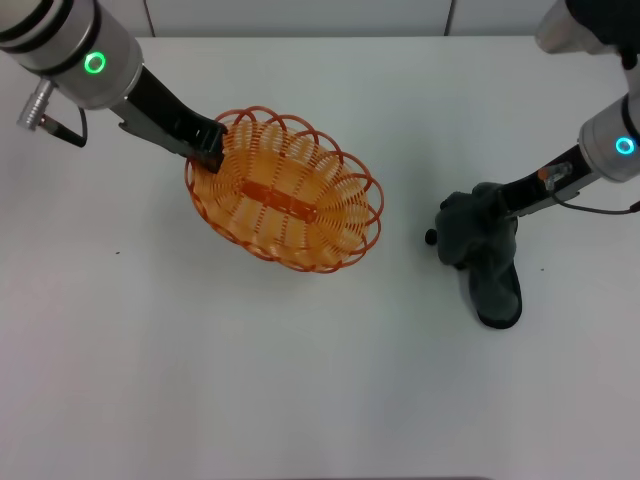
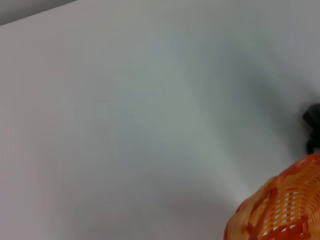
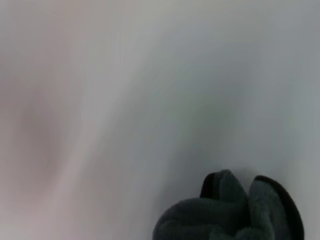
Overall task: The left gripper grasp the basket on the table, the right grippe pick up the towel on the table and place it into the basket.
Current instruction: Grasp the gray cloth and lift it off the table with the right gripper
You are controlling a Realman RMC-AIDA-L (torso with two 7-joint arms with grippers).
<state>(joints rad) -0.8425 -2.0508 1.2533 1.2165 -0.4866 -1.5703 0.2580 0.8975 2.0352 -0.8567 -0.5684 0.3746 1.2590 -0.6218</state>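
The orange wire basket [image 1: 290,195] sits left of the middle of the white table [image 1: 300,380]. My left gripper [image 1: 207,146] is shut on the basket's far-left rim. The basket's edge also fills a corner of the left wrist view [image 2: 285,210]. The dark grey-green towel [image 1: 487,250] is to the right of the basket, apart from it. It is bunched up where my right gripper [image 1: 497,200] is closing on its top. Its lower end trails down to the table toward the front. In the right wrist view the towel [image 3: 235,215] shows as bunched folds; the fingers are hidden.
Bare white tabletop lies between the basket and the towel and across the whole front. The table's far edge runs along the top of the head view, with grey panels [image 1: 300,15] behind it.
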